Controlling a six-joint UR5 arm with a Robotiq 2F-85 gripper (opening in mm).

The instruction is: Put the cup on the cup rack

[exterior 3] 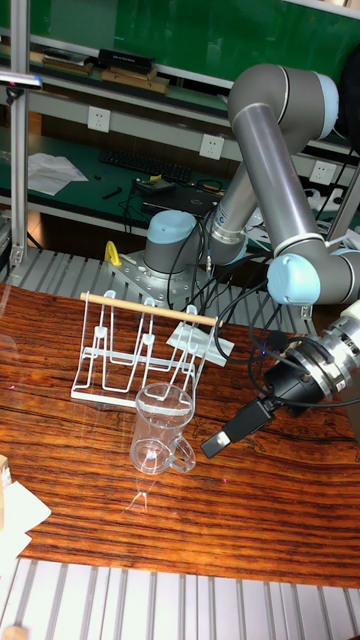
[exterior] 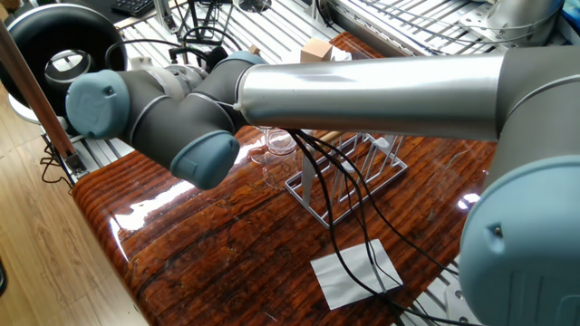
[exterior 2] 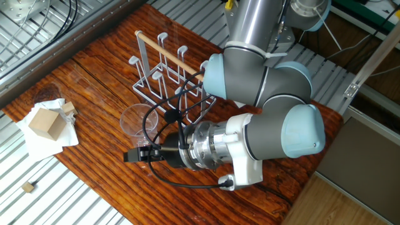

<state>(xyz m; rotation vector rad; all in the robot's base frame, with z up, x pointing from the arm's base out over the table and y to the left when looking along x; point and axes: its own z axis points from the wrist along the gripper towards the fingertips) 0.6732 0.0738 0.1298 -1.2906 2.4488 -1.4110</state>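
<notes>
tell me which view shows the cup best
The tall fixed view: the cup stands whole and unblocked in front of the cup rack. The other fixed view shows it from above, partly behind a cable; in one fixed view the arm hides most of it.
</notes>
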